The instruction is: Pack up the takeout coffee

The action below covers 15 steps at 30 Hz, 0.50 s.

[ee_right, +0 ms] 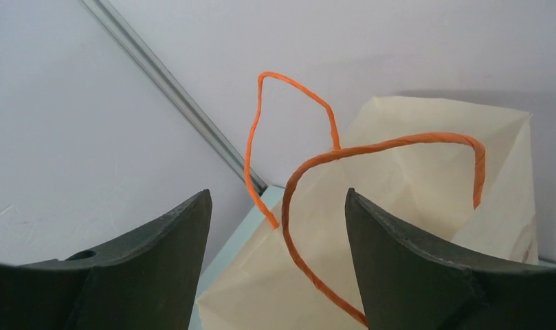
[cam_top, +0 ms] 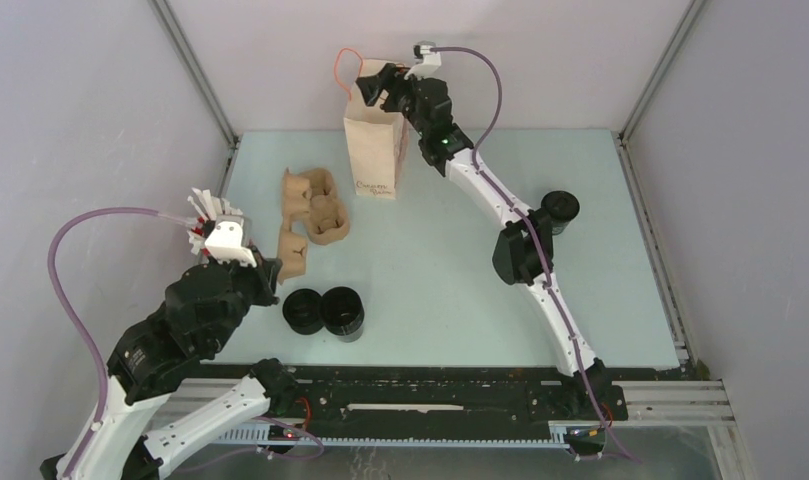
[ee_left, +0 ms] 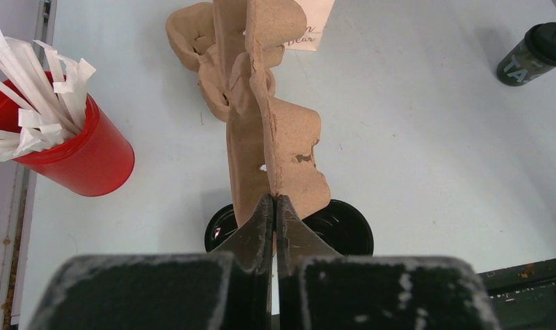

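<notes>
Top: 2 black coffee cups [cam_top: 341, 310] just right of the left jaws, a 3rd [cam_top: 560, 209] far from the right jaws. Left wrist: jaws clamped on the pulp carrier [ee_left: 288, 137]; bag [ee_left: 319, 17] beyond reads "Bear". Right wrist: jaws spread wide, empty, orange handle [ee_right: 398, 141] ahead.

— How's my left side sitting?
— Your left arm [cam_top: 180, 325] is folded high, elbow back by its base and wrist pointing forward. Your left gripper [ee_left: 275, 201] has its 2 fingers pressed together on the edge of the pulp carrier [ee_left: 278, 141].
— And my right?
— Your right arm [cam_top: 520, 250] is stretched long toward the far wall, wrist raised. Your right gripper [ee_right: 278, 198] has its 2 fingers spread wide.
</notes>
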Available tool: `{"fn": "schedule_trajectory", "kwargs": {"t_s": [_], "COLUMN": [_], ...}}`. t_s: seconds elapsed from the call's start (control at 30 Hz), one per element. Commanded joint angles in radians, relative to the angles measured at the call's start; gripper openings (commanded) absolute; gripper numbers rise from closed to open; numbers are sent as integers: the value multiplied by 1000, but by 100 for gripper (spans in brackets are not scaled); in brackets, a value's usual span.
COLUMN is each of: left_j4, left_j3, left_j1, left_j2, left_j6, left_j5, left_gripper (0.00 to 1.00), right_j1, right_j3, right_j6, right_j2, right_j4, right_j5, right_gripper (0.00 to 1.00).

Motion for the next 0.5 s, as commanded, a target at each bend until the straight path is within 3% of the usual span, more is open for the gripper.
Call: {"fn": "schedule_trajectory", "kwargs": {"t_s": [0.0,0.27,0.47], "left_j4": [25,40,43], "left_j3": [32,46,43], "left_j1": [-2,-2,-1], "left_j2": [23,48,60], "left_j6": [12,12,-4], "left_j5": [-28,-26,-30], "left_gripper": [0,0,0], "right_j1": [2,3,-4], "right_j3": [75,105,99], "right_j6": [34,149,182], "right_j2": [15,75,30], "right_j4": [144,201,203], "right_j5": [42,87,68], "right_gripper": [77,46,10]}}
